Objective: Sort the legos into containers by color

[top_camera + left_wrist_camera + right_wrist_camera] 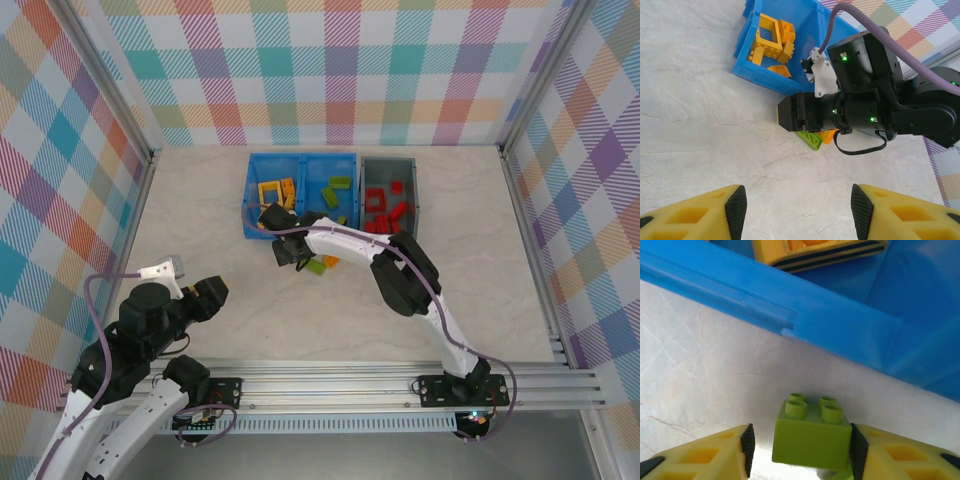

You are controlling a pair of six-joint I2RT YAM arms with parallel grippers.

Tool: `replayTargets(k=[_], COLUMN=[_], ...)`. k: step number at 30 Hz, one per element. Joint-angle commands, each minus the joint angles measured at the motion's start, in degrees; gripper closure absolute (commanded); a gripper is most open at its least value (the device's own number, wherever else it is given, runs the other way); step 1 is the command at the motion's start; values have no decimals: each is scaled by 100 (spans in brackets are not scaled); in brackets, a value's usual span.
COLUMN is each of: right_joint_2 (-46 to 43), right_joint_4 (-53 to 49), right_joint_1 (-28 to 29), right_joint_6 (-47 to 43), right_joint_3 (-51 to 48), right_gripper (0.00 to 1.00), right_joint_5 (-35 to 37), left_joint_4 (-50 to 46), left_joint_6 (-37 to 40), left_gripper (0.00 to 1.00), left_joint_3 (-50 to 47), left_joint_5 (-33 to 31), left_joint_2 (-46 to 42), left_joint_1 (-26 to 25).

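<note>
Surveying from above: right gripper (pixel 288 250) reaches down just in front of the bright blue two-compartment plastic bin (pixel 304 158). Left gripper (pixel 208 292) hangs well apart, near its own base.
Bin contents: yellow bricks (pixel 275 190) in the left blue compartment, green bricks (pixel 335 188) in the right one, red bricks (pixel 385 210) in the dark grey plastic bin (pixel 392 160) alongside.
Loose stock: a lime green piece (pixel 318 266) and a small orange brick (pixel 331 261) lie on the table just beside the right gripper.
Left wrist view: left gripper (pixel 797 200) stands wide with nothing between its fingers. A square yellow window-frame piece (pixel 769 32) rests among the yellow bricks.
Right wrist view: right gripper (pixel 799 450) straddles a lime green two-by-two studded plastic brick (pixel 812 437), upright near the blue bin's front wall (pixel 840 325). The right pad (pixel 856 452) touches it and the left pad (pixel 747 450) stands off by a gap, so the jaws are not yet clamped.
Brick condition: glossy, square-edged, four studs up. Its hard smooth sides are judged liable to slip.
Step advice: centre the brick before closing so both pads meet flat faces below the studs. Lift straight, clear the rim, then release over the right blue compartment.
</note>
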Motion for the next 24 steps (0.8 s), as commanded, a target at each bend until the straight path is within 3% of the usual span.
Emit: replayTargets(k=[1, 8, 19, 24], right_joint_2=[146, -114, -2732, -2853], right_joint_4=[-249, 22, 625, 594], right_joint_1=[-32, 0, -56, -669], right_joint_6=[37, 15, 116, 140], right_joint_3=[273, -31, -1933, -1862], right_gripper=[50, 65, 67, 67], right_joint_5=[35, 73, 339, -44], left_joint_4=[-87, -39, 558, 1219], left_joint_6=[18, 44, 45, -74], left_gripper=[41, 42, 41, 43], left_joint_3=[122, 138, 529, 694], left_joint_5=[45, 111, 802, 1227], left_joint_2=[36, 85, 811, 1638], left_joint_1=[-32, -32, -31, -116])
